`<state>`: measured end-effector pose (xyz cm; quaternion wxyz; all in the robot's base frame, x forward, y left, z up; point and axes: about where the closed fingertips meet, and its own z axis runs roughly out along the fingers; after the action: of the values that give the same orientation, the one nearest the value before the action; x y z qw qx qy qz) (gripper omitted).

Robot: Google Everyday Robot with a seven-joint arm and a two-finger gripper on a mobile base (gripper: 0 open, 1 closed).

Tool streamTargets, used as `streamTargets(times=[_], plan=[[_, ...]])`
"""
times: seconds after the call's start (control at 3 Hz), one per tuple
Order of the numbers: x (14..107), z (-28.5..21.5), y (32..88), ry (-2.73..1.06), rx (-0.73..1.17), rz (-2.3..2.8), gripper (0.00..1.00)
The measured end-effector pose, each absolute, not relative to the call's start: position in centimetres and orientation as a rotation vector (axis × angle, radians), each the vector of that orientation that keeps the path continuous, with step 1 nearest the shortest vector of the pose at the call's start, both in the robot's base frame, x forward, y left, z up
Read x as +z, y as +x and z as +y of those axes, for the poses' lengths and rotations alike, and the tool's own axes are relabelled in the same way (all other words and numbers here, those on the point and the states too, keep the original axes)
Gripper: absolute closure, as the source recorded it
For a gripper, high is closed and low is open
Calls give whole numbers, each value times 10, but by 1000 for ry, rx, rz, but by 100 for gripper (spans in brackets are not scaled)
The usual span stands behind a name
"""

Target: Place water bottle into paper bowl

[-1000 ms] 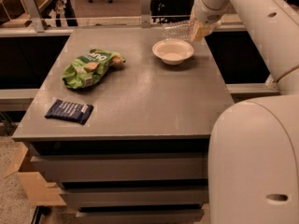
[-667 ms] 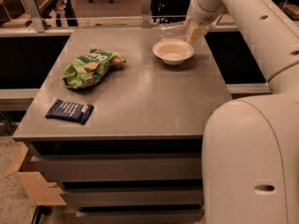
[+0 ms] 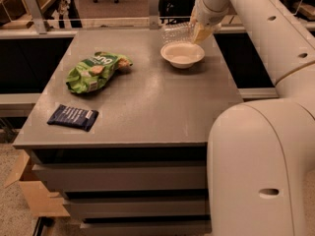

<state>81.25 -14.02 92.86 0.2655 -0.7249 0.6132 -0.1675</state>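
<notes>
Tool (image 3: 201, 32) pinched the clear crinkled plastic water bottle (image 3: 174, 32) just behind the small white paper bowl (image 3: 182, 54): grasp done, placing judged left.

Gripper (image 3: 201, 33) at far right of table (image 3: 147, 102), just behind paper bowl (image 3: 182, 54); wrist housing covers most of it.
Water bottle (image 3: 175, 32): right end hidden behind gripper; cap and label not possible to make out; touching table or not, cannot tell.
Arm (image 3: 266, 28) cut by top and right edge.
Robot base (image 3: 256, 171) cut by right and bottom edge; hides near right corner of table.
Green snack bag (image 3: 96, 70), dark blue packet (image 3: 73, 117): small print unreadable.
Cardboard box (image 3: 29, 191) partly hidden behind drawers.
</notes>
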Motion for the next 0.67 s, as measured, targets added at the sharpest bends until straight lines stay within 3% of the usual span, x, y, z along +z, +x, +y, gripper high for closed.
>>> streamTargets(times=[0.67], plan=[[919,-131,809,-1990,-396,1649,100]])
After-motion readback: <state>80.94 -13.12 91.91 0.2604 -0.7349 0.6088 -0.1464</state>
